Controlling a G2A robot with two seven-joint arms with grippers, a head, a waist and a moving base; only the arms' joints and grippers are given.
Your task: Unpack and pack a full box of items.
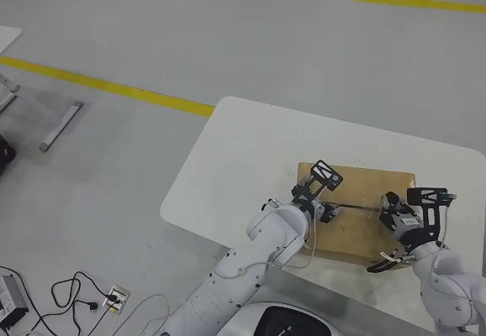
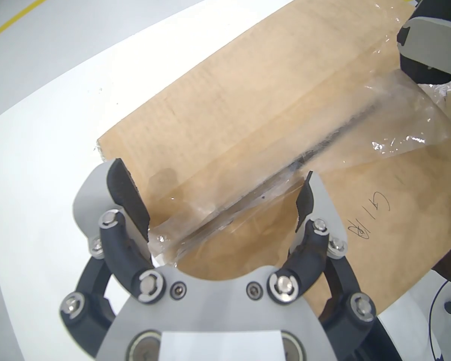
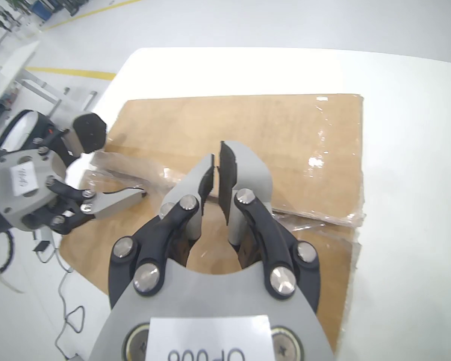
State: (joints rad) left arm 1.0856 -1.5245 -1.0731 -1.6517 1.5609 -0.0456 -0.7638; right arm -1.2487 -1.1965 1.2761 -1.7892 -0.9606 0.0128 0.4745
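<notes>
Left pincer (image 2: 210,174), seen from its own wrist: fingers spread wide apart and holding nothing, with one black pad (image 2: 127,193) on either side of the near end of the box's centre seam. Just beyond the pads, a strip of clear tape (image 2: 248,197) runs along the seam toward the far end of the box. There it is wrinkled and partly lifted off the cardboard.

Right pincer (image 3: 217,155), seen from its wrist: pads drawn almost together, with a thin slit between them, poised over the seam at the opposite end of the box. Whether tape is caught between them cannot be told.

Cardboard box (image 1: 361,181): brown, flaps closed, lying flat in the lower right of the top view, on the right half of the white worktop (image 1: 251,160). The two pincers face each other along its seam. A handwritten mark (image 2: 372,216) sits on one flap beside the seam.

Beyond the worktop, a yellow line (image 1: 100,84) crosses the grey floor at the upper left of the top view. Loose cables (image 1: 66,294) lie at the lower left.
</notes>
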